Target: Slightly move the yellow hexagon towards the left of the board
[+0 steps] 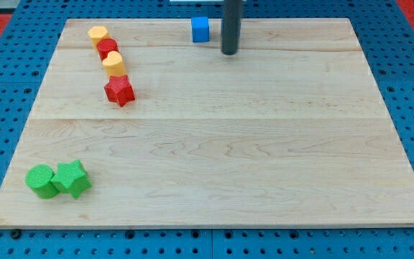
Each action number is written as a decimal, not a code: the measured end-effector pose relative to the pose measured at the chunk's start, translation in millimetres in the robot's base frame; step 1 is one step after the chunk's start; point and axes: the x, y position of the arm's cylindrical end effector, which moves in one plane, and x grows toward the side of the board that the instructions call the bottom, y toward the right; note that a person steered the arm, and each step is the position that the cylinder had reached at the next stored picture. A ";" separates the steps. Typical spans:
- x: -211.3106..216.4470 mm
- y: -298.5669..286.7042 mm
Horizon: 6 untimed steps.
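Observation:
Two yellow blocks sit in a slanted row at the view's upper left. The top one (98, 34) looks like the yellow hexagon. The lower yellow block (113, 63) has a rounder shape that I cannot make out. A red round block (107, 48) sits between them, touching both. A red star (119, 91) lies just below the row. My tip (229, 52) rests on the board near the top edge, far to the right of the yellow hexagon and just right of a blue cube (200, 29).
A green cylinder (40, 180) and a green star (72, 178) touch each other at the view's lower left. The wooden board (228, 144) lies on a blue perforated table.

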 end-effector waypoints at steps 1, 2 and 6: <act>-27.1 -39.5; -40.3 -82.5; -51.9 -259.1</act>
